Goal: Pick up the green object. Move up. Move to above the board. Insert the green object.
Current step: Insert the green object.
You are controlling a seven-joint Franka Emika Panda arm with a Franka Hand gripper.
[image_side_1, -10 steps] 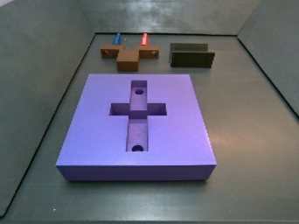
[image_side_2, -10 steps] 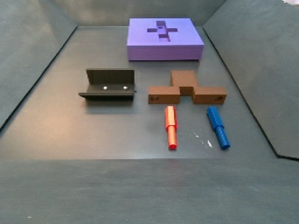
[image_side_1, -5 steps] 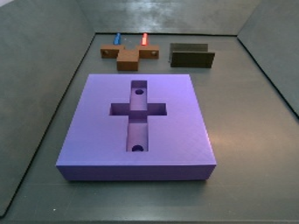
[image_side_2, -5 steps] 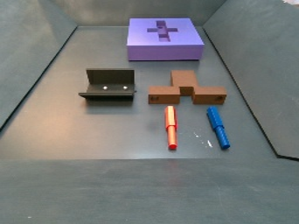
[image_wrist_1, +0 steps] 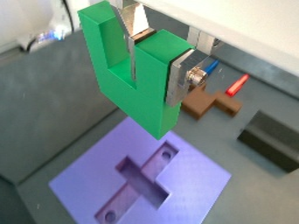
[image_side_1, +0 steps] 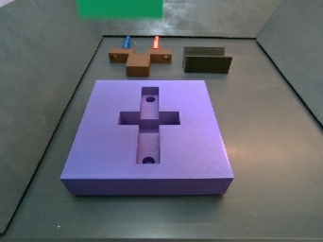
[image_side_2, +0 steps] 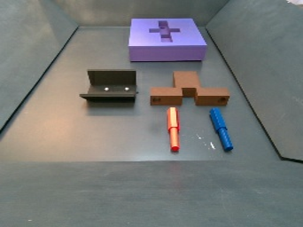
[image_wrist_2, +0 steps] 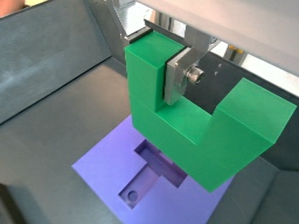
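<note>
My gripper point(image_wrist_1: 156, 70) is shut on one prong of the green object point(image_wrist_1: 142, 96), a bright green U-shaped block. It hangs high above the board point(image_wrist_1: 201, 187), a large purple-blue slab with a cross-shaped recess. The other wrist view shows the same hold, with the gripper point(image_wrist_2: 152, 66) on the green object point(image_wrist_2: 187, 131) over the board point(image_wrist_2: 103, 162). In a side view only the green object's lower edge point(image_side_1: 120, 8) shows at the top, far above the board point(image_side_1: 190, 123). In the other side view the board point(image_side_2: 148, 46) lies at the far end, and the gripper and green object are out of view.
A brown roughly T-shaped piece point(image_side_2: 187, 90) lies with a red peg point(image_side_2: 173, 129) and a blue peg point(image_side_2: 221, 129) beside it. The dark fixture point(image_side_2: 109, 86) stands next to them. They also show beyond the board: brown piece point(image_side_1: 138, 59), fixture point(image_side_1: 207, 60).
The green object has come into sight at the top edge of a side view, where nothing showed before. The board and the other pieces have not moved.
</note>
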